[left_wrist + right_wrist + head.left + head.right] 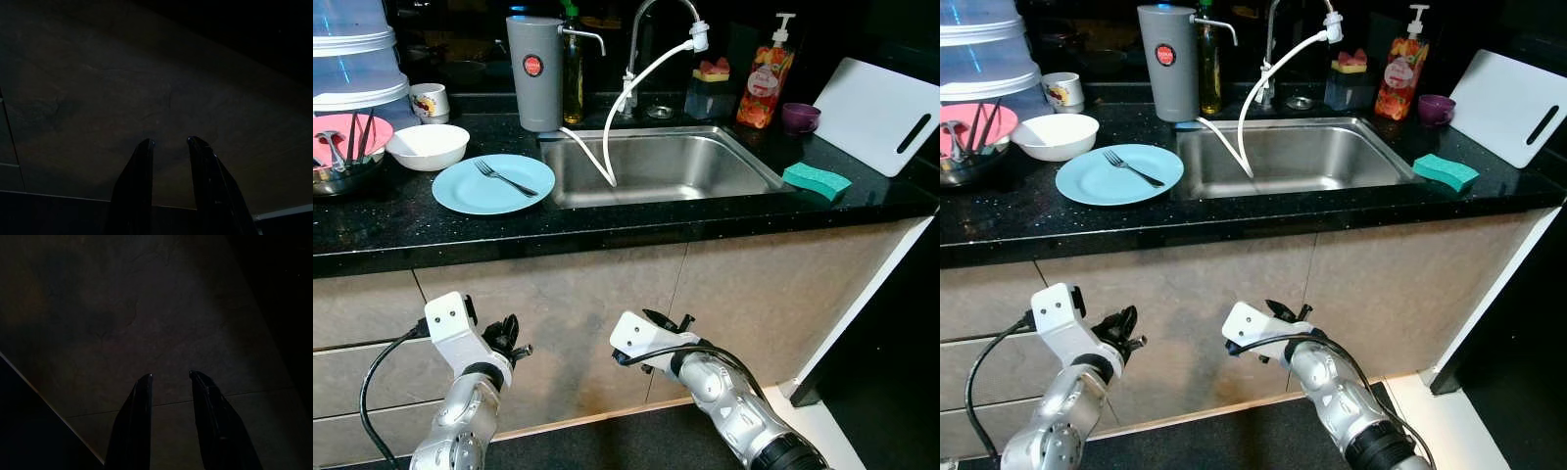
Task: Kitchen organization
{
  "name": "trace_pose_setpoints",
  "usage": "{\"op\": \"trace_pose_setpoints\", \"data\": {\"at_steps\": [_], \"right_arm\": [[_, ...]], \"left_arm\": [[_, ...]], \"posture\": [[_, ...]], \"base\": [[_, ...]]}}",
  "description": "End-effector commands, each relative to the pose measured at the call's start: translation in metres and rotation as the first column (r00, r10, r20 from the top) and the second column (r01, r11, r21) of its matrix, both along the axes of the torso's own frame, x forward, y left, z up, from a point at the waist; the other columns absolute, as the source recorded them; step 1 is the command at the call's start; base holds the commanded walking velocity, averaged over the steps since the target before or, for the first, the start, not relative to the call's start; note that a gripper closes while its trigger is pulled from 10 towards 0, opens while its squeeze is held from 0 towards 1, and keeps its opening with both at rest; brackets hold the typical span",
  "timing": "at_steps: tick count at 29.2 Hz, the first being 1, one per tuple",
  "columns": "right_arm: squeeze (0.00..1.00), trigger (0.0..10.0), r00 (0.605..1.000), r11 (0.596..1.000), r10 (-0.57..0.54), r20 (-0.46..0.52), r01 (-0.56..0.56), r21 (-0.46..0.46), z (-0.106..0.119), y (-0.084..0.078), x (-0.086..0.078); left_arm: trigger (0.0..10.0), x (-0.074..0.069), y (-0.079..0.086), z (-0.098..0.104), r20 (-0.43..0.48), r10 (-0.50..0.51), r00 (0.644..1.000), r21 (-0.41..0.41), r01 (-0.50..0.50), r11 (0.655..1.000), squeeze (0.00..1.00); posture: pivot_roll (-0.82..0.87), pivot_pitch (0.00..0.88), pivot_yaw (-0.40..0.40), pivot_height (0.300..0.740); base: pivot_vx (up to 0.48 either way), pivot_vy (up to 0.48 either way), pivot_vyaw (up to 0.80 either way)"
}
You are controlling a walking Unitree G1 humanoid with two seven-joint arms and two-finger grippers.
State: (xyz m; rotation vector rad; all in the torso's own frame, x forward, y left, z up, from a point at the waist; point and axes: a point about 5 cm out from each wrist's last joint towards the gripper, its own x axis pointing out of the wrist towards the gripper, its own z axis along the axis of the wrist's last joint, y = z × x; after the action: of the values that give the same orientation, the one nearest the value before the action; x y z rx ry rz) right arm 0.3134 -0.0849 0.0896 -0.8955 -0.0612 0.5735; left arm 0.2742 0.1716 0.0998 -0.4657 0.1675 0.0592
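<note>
While both arms hang low before the cabinet fronts, nothing on the surface (607,230) is in reach: every dish lies above and beyond the jaws. Left gripper (170,143) jaws narrowly parted, empty; right gripper (170,377) the same, both facing dim, mottled cabinet panel. Likely first target: blue plate (493,184), round, smooth, glazed, at the near left of the surface, just left of the steel sink (656,164). A metal fork (505,177) lies on it, long axis running from far left to near right. The left arm looks nearer. White bowl (428,146) sits just beyond the plate; pink dish (342,137) with utensils at far left. Green sponge (817,180), soft and porous, lies right of the sink, closer to the right arm; white cutting board (876,113) leans beyond it.
</note>
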Motion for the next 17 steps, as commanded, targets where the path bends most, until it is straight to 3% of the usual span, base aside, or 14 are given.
{"op": "trace_pose_setpoints", "data": {"at_steps": [1, 17], "right_arm": [[0.0, 10.0, 1.0, 1.0, -0.011, -0.009, 0.011, 0.004, -0.0003, -0.0031, 0.0006], [0.0, 10.0, 1.0, 1.0, -0.009, -0.009, 0.009, 0.002, -0.0009, -0.0026, -0.0002]], "left_arm": [[10.0, -0.0005, -0.0018, -0.0019, -0.014, -0.002, 1.0, -0.012, 0.002, 1.0, 0.0], [10.0, -0.0011, -0.0016, -0.0027, -0.019, -0.007, 1.0, -0.009, 0.007, 1.0, 0.0]], "posture": [[-0.13, 0.023, -0.028, 0.74], [-0.13, 0.027, -0.024, 0.74]], "base": [[0.0, 0.0, 0.0], [0.0, 0.0, 0.0]]}}
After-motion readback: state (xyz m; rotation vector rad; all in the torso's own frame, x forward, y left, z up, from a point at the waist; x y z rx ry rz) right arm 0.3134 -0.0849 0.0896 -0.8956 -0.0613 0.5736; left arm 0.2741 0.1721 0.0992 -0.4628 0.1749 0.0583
